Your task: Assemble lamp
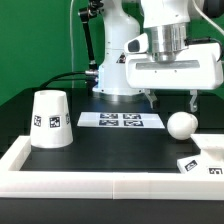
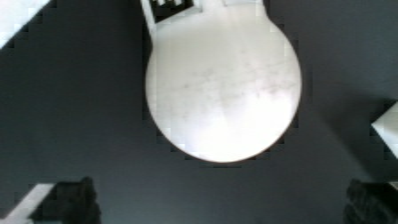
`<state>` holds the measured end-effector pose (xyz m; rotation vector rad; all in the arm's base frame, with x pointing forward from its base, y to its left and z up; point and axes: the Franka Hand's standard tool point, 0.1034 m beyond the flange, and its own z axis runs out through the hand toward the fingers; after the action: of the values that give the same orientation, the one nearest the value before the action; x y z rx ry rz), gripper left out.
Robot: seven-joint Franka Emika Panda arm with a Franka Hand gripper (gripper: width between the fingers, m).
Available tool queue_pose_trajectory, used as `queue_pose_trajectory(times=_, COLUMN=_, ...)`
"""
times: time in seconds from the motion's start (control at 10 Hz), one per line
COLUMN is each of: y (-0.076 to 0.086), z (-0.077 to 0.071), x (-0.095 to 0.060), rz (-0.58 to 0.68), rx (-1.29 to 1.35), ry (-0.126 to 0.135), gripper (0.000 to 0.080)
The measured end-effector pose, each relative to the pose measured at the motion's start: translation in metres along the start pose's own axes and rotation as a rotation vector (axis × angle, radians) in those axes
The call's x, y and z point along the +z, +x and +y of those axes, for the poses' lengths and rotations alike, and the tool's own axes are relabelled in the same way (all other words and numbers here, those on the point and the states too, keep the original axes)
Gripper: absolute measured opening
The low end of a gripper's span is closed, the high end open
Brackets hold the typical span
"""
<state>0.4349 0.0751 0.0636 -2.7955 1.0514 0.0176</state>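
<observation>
The white ball-shaped bulb [image 1: 181, 125] lies on the black table at the exterior view's right. In the wrist view it fills the middle as a long white oval [image 2: 222, 90] with a tag at its far end. My gripper [image 1: 173, 103] hangs just above the bulb, open and empty. Its dark fingertips [image 2: 63, 200] show at the picture's corners, apart from the bulb, around my gripper [image 2: 217, 205]. The cone shade [image 1: 50, 120] stands upright at the exterior view's left. The base block [image 1: 205, 162] lies at the front right.
The marker board [image 1: 120, 120] lies flat between the shade and the bulb. A white raised border [image 1: 100, 186] runs along the table's front and left side. The arm's base [image 1: 120, 70] stands behind the marker board. A white edge [image 2: 386, 125] shows beside the bulb.
</observation>
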Motion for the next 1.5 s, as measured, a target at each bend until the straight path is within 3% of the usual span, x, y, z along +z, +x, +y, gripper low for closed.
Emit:
queue_pose_trajectory(times=0.1, y=-0.001, z=0.000, x=0.000, rz=-0.009, rx=-0.009, ry=-0.003, gripper=0.0698)
queue_pose_trajectory(times=0.2, y=-0.005, z=-0.003, x=-0.001, rz=-0.098, rx=-0.065, ry=-0.020, gripper=0.0698)
queue_pose_trajectory(times=0.4, y=0.002, z=-0.012, x=-0.001, rz=-0.179, rx=-0.141, ry=-0.016, gripper=0.0698)
queue_pose_trajectory(times=1.3, y=-0.007, z=-0.008, x=0.011, rz=-0.758, rx=-0.099, ry=-0.085, gripper=0.0698)
queue_pose_trajectory(times=1.5, y=0.000, z=-0.012, x=0.018, rz=-0.759, rx=-0.099, ry=-0.082, gripper=0.0698)
